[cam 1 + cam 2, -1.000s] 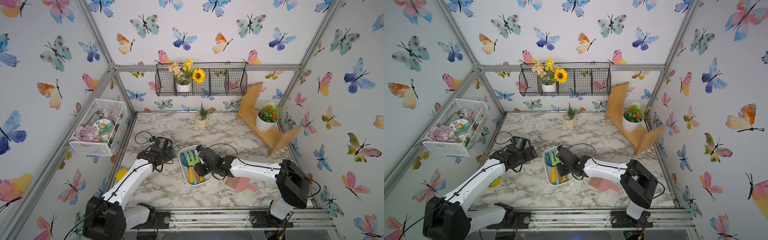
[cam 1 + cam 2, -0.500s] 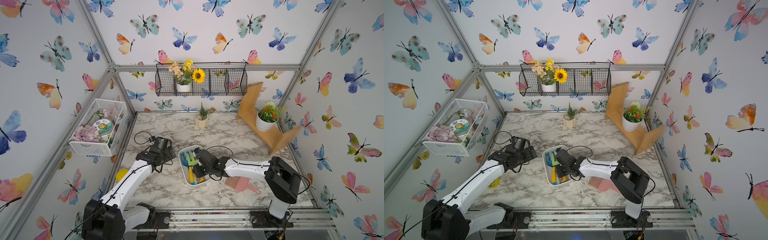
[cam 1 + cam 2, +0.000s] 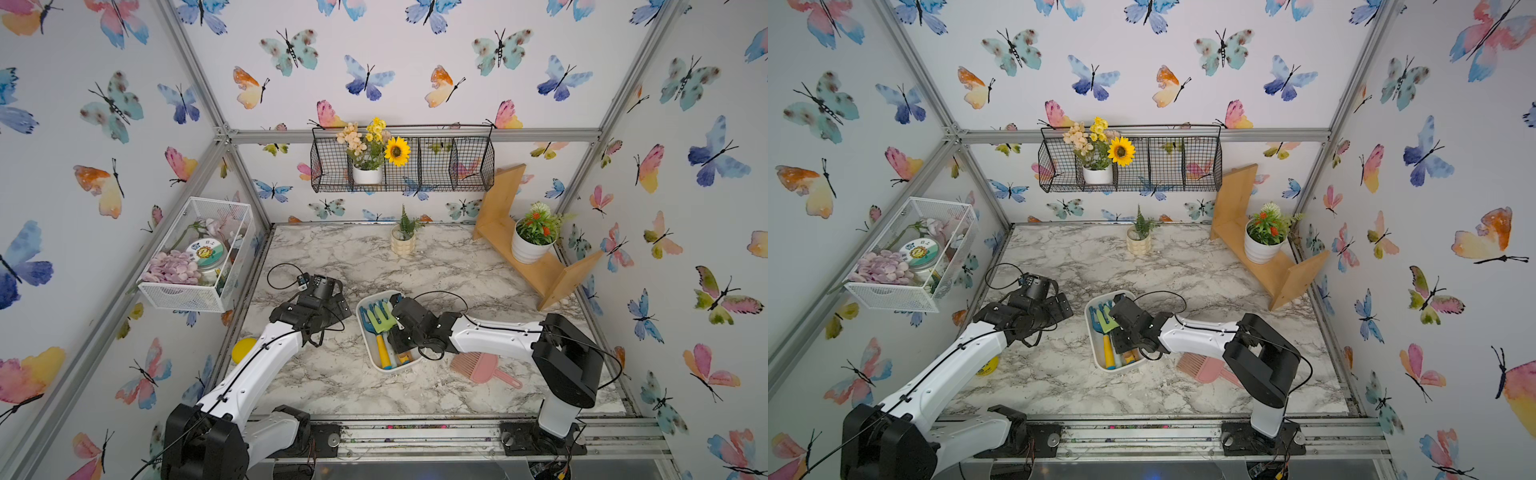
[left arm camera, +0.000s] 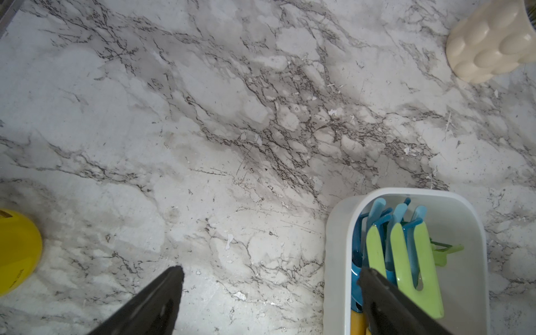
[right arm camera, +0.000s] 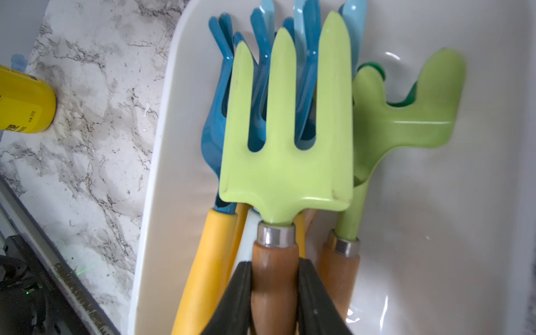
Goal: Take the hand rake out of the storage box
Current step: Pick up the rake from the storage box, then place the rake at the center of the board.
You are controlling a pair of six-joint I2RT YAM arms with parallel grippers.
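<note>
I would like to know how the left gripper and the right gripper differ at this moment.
The left gripper stands open and empty; the right gripper is shut on the wooden handle of the light green three-tined tool. The left gripper is over the marble tabletop beside the storage box; the right gripper reaches into that box. Both have black fingers.

A robotics test cell, dressed up as a cheerful gardening corner. An aluminium frame (image 3: 415, 135) holds walls papered with watercolour butterflies (image 3: 415, 50) around a marble-patterned tabletop (image 3: 457, 266). A left arm (image 3: 257, 365) and a right arm (image 3: 494, 336), both white, stand on a metal rail (image 3: 415, 436) at the front. The props are a black wire basket (image 3: 436, 166) with a sunflower (image 3: 397, 151), a potted plant (image 3: 534, 232) on a wooden shelf (image 3: 540, 272), and a storage box (image 3: 376, 359) of garden hand tools.
</note>
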